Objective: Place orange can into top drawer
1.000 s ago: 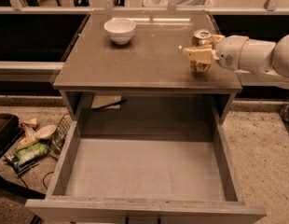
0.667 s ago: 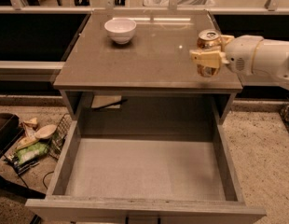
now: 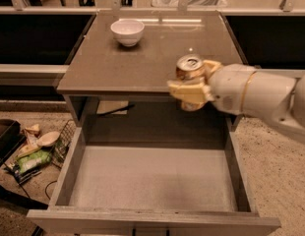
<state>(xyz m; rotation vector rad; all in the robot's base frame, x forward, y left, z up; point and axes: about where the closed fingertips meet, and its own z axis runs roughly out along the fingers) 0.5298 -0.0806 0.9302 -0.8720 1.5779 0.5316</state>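
My gripper [image 3: 191, 85] is shut on the orange can [image 3: 189, 70], which stands upright with its silver top showing. The can is held in the air over the front edge of the cabinet top [image 3: 142, 58], right of centre, just above the back of the top drawer. The top drawer [image 3: 152, 178] is pulled fully open below, with a flat grey bottom and nothing in it. My white arm [image 3: 260, 95] reaches in from the right.
A white bowl [image 3: 127, 31] stands on the cabinet top at the back left. A wire basket and snack bags [image 3: 34, 151] lie on the floor to the left of the drawer. A counter rail runs along the back.
My gripper has lifted the can off the cabinet top and carried it forward and left to the front edge, over the open drawer.
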